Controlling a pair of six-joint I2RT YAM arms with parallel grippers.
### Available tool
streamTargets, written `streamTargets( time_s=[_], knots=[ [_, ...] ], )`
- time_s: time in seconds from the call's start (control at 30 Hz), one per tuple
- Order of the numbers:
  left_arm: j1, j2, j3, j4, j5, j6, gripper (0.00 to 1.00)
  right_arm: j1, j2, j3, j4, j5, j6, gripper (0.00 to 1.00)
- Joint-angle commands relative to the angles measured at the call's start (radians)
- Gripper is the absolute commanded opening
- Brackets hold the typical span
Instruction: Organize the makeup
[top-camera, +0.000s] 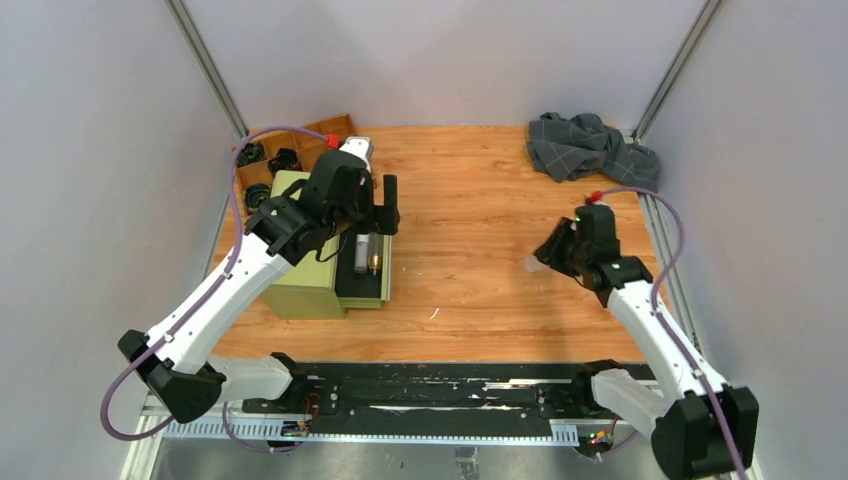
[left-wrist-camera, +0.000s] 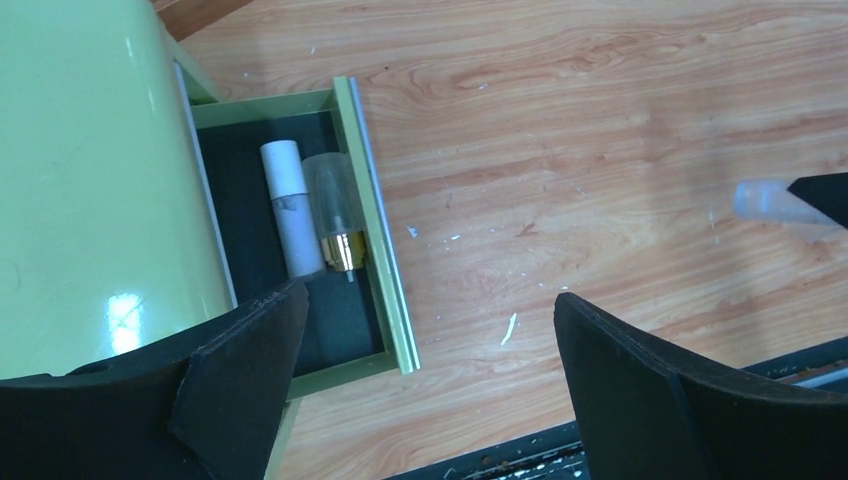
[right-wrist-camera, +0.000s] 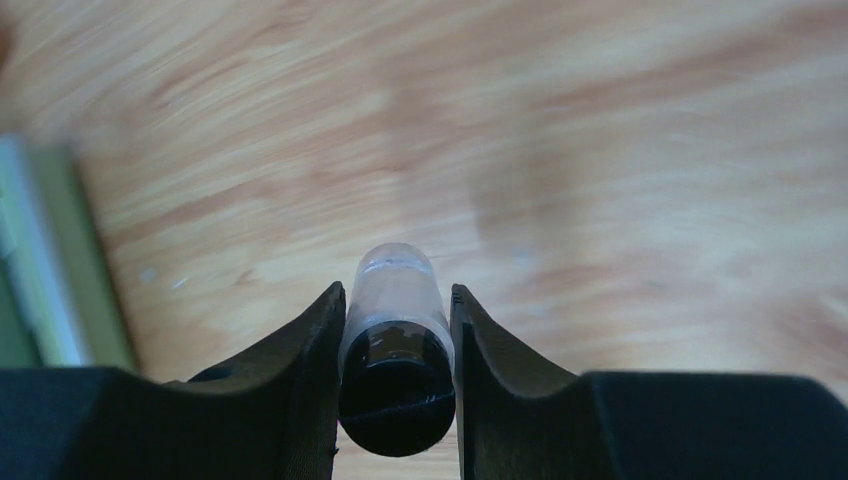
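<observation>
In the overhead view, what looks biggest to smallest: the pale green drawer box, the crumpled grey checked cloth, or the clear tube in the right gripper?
Largest: pale green drawer box, partly hidden by the left arm.
Next: grey checked cloth.
Smallest: clear tube, tiny, in the right gripper.

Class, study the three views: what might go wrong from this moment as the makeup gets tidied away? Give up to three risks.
1. The right pincer clamps a smooth, round clear bottle; it may slip or twist between the fingers.
2. The left pincer hangs open over the open drawer; bringing the bottle there risks an arm collision.
3. A white tube and a gold-necked bottle already lie in the drawer; the newcomer may land on them.
</observation>
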Motion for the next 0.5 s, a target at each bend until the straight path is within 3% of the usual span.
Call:
streamTargets(
  time_s=[0.0,0.23,0.47],
  knots=[
    [0.027,-0.047,-0.032,0.027,-0.004,-0.001,0.98,0.248,0.112,0.133,0.238,-0.197,-0.025,0.01],
    [0.038,-0.161,-0.055,0.002,-0.107,-0.005,0.98,0.553,0.481,0.514,0.249,-0.317,-0.106,0.01],
    [0.042,-0.31,-0.073,-0.039,-0.305,-0.088,0.98,0.658,0.834,0.815,0.229,-0.451,-0.036,0.01]
  ],
)
